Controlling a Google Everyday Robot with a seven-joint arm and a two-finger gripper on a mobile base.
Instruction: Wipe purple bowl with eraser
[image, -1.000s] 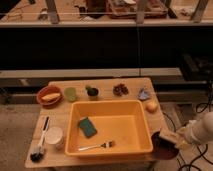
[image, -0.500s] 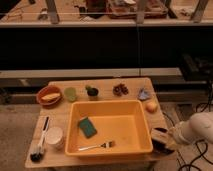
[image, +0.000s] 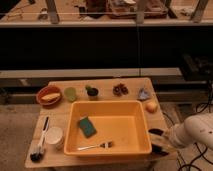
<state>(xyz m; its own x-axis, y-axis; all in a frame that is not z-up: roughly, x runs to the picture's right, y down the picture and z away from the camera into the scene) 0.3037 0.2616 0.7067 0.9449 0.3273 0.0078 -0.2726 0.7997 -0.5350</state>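
The purple bowl (image: 155, 133) shows only as a dark rounded shape at the table's front right corner, just right of the yellow tub, and is mostly covered by my gripper. My gripper (image: 160, 145) comes in from the right on the white arm (image: 196, 132) and sits low over the bowl at the table edge. I cannot make out the eraser; it is hidden at or under the gripper, or out of view.
The yellow tub (image: 136, 107) fills the middle of the table and holds a green sponge (image: 87, 126) and a fork (image: 95, 146). Along the back are an orange bowl (image: 49, 95), a green cup (image: 70, 93) and a dark cup (image: 92, 92). An orange fruit (image: 151, 106) lies at the right; a brush (image: 39, 145) and white cup (image: 54, 136) lie at the left.
The arm has sunk a little lower at the right, and the gripper has stayed over the dark bowl at the front right corner. The bowl and the yellow tub have shifted slightly left. Nothing else on the table moved.
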